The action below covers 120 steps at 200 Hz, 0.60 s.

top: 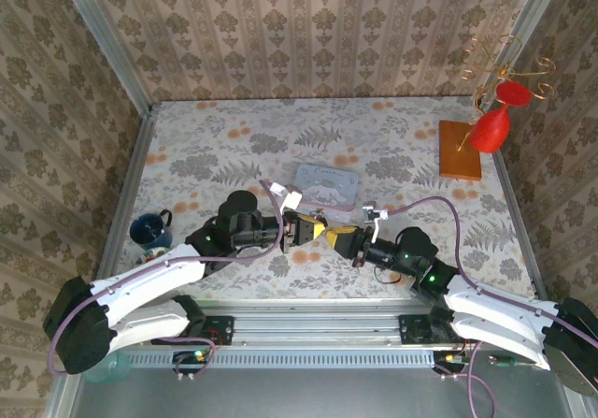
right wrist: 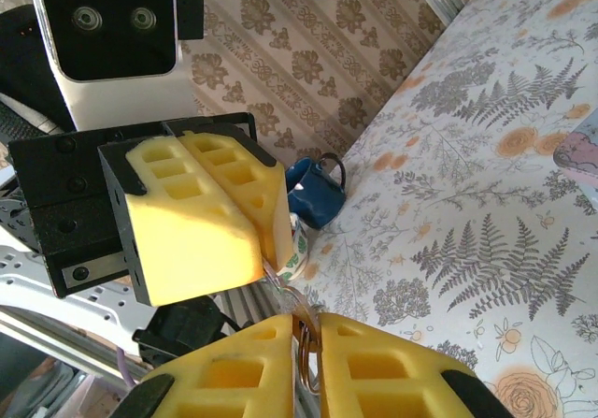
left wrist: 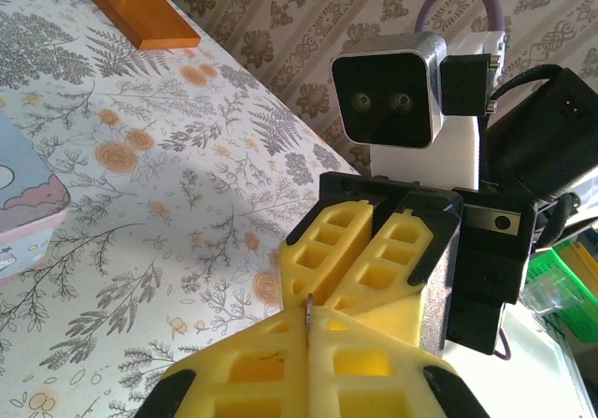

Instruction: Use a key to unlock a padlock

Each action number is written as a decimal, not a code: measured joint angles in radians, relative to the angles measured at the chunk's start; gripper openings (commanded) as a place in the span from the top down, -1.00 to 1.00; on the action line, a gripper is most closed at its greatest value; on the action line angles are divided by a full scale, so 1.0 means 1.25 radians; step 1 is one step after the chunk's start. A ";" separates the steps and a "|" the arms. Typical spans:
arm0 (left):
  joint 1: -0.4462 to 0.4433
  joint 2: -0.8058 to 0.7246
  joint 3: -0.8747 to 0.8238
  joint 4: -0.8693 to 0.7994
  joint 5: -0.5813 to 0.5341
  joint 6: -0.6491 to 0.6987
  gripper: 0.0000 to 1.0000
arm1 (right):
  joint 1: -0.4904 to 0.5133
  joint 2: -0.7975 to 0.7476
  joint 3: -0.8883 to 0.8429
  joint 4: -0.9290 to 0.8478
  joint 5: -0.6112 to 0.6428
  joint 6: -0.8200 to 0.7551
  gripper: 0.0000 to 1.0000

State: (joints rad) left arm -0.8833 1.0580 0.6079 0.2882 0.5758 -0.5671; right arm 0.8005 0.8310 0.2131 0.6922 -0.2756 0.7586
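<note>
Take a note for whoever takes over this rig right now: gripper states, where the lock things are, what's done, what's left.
Left gripper shut, a thin metal edge at its fingertip seam.
Right gripper slightly open around a small metal ring.
They meet tip to tip above the table, near the pastel tin.
Padlock: too small to tell among the fingertips.
Done: pieces are off the table, held together.
Left: likely seat the key, turn it, free the shackle.
</note>
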 measured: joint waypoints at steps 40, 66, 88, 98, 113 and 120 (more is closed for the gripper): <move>0.001 0.003 0.003 -0.006 0.008 0.001 1.00 | 0.000 0.000 0.000 0.001 -0.002 0.004 0.60; 0.000 0.013 0.003 -0.006 0.022 0.001 1.00 | -0.001 0.000 0.000 0.006 -0.002 0.006 0.67; 0.001 0.015 0.003 -0.005 0.023 0.000 1.00 | -0.002 0.000 0.000 0.006 -0.003 0.009 0.86; 0.002 0.015 0.003 -0.005 0.021 0.000 1.00 | -0.004 0.000 0.000 0.006 -0.006 0.005 0.92; 0.003 0.015 0.003 -0.005 0.018 0.000 1.00 | -0.004 0.000 0.000 0.006 -0.009 0.007 1.00; 0.003 0.015 0.003 -0.005 0.018 0.000 1.00 | -0.004 0.000 0.000 0.006 -0.009 0.006 1.00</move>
State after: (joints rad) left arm -0.8799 1.0763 0.6113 0.2825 0.5983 -0.5667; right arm 0.7952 0.8314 0.2131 0.6998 -0.2867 0.7658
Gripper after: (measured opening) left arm 0.052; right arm 0.064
